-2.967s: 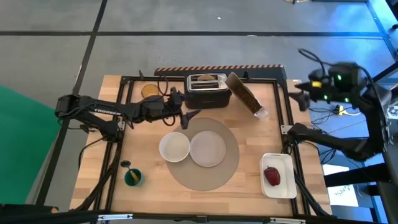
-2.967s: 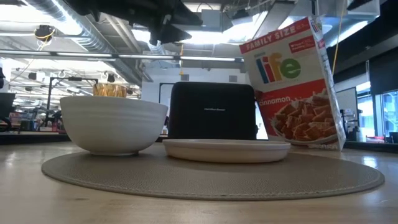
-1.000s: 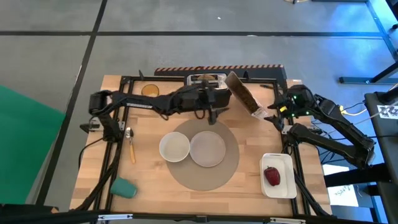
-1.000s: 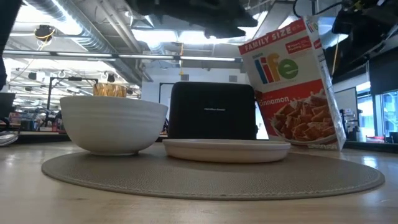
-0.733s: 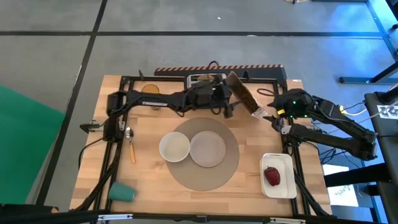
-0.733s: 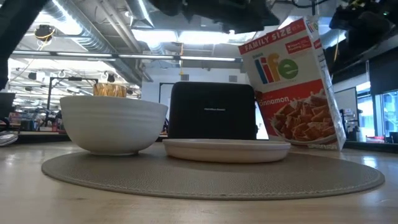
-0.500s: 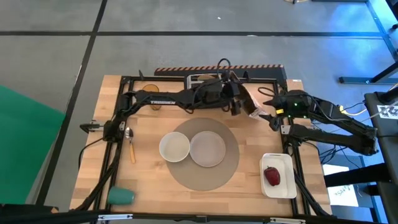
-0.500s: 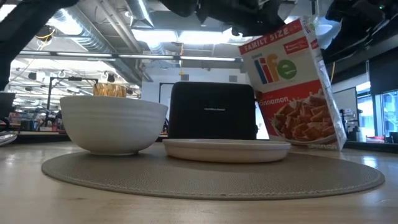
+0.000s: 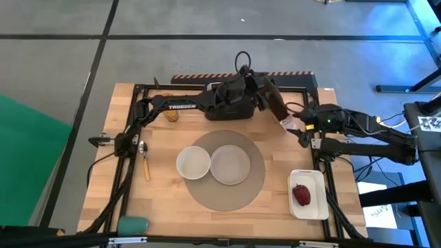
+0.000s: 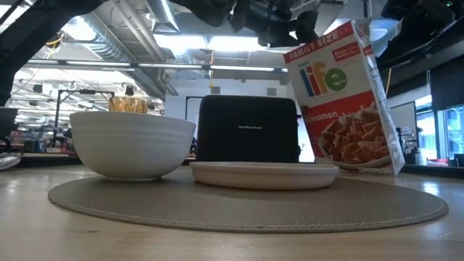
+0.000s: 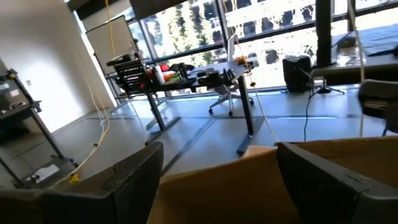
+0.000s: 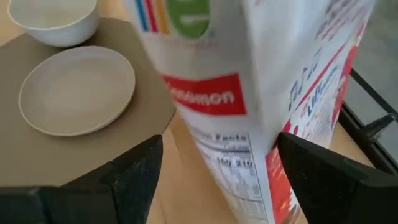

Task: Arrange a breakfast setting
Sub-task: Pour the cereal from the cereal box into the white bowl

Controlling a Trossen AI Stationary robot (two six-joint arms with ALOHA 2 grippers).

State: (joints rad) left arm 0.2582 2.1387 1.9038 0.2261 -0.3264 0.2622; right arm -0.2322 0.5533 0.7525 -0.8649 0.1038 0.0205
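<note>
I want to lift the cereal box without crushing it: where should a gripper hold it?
Grip the cereal box across its narrow sides near the top, coming from above: it stands tilted, tall and thin, and its broad printed faces would probably buckle.

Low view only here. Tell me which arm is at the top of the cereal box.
Observer: The left gripper, reaching across above the toaster to the cereal box.
Operator: Report the right arm.
Observer: The right gripper is beside the box's upper part, by the table's right rail.
Operator: Find the fruit.
Observer: The red fruit lies on the white tray, right of the grey mat.
</note>
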